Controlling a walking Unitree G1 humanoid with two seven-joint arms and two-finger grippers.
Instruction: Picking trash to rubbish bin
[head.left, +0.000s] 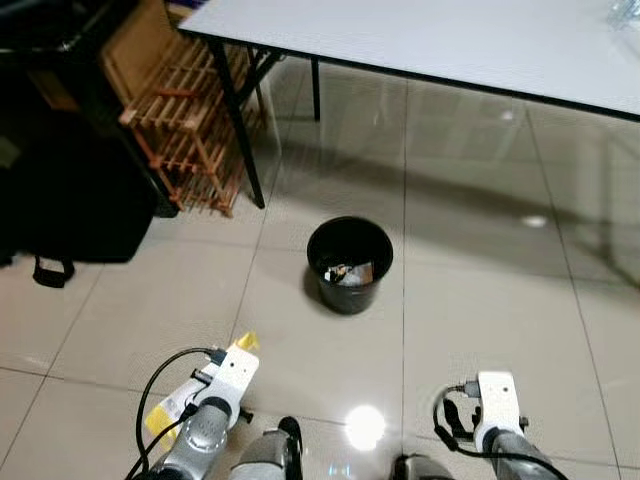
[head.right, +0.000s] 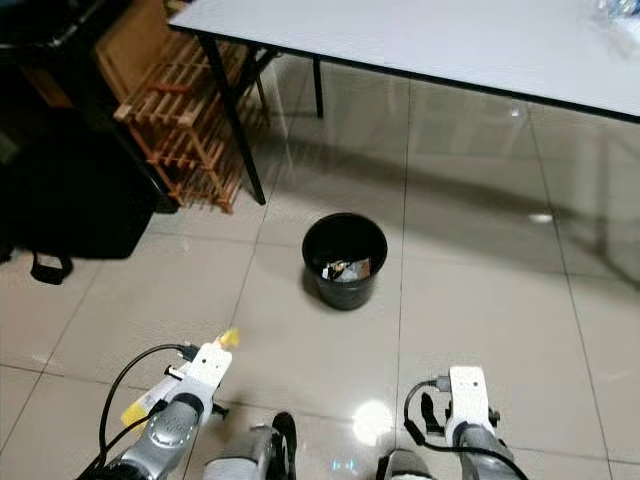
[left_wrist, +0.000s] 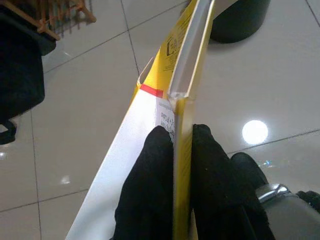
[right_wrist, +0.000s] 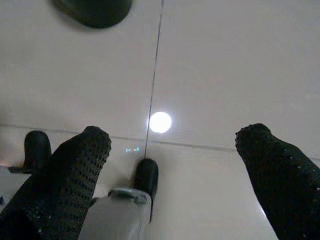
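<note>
A round black rubbish bin (head.left: 349, 262) stands on the tiled floor ahead of me, with some scraps of trash inside. My left gripper (left_wrist: 182, 145) is shut on a flat yellow and white carton (left_wrist: 175, 85), held edge-on between the black fingers (left_wrist: 150, 175). The carton's yellow tip (head.left: 246, 342) pokes out past my left wrist, low and to the left of the bin. My right gripper (right_wrist: 175, 145) hangs open over bare tile, nothing between its fingers (right_wrist: 80, 155), with the bin's edge (right_wrist: 95, 7) further ahead.
A white table (head.left: 430, 40) with black legs (head.left: 238, 120) spans the far side. A wooden slatted rack (head.left: 185, 110) and a black bag (head.left: 60, 190) stand at the left. Pale glossy tiles (head.left: 480, 300) surround the bin.
</note>
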